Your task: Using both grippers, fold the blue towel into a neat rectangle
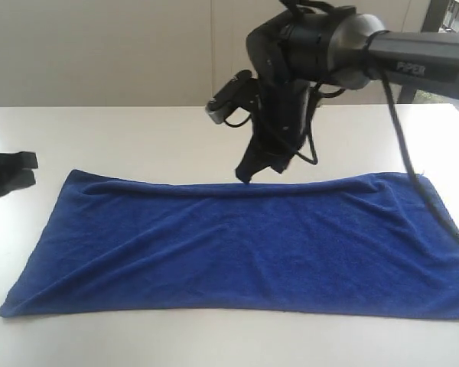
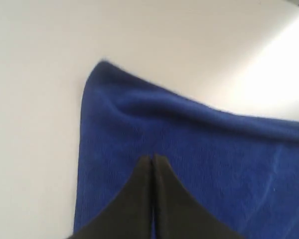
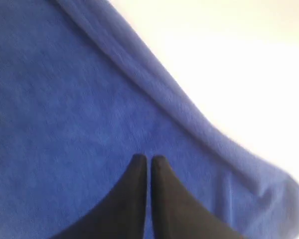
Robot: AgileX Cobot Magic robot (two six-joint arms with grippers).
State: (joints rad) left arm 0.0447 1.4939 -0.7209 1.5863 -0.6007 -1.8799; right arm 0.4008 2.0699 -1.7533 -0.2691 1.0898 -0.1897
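the blue towel [image 1: 237, 245] looks soft and limp; we'd pinch its corners. left gripper [image 2: 153, 160] and right gripper [image 3: 144, 162] sit closed, empty.

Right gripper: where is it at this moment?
Exterior view: the right gripper hangs near the middle, its tip at the far long edge of the blue towel.

You had the right gripper [image 3: 148, 158] over the towel [image 3: 65, 124], its two black fingers [image 3: 129, 199] standing almost together with only a thin slit of blue showing between them. The towel filled most of your view, and its thick, rolled edge ran slantwise just past the fingertips. Beyond that edge lay the white table [image 3: 239, 74]; whether the tips touched the cloth, you could not tell.
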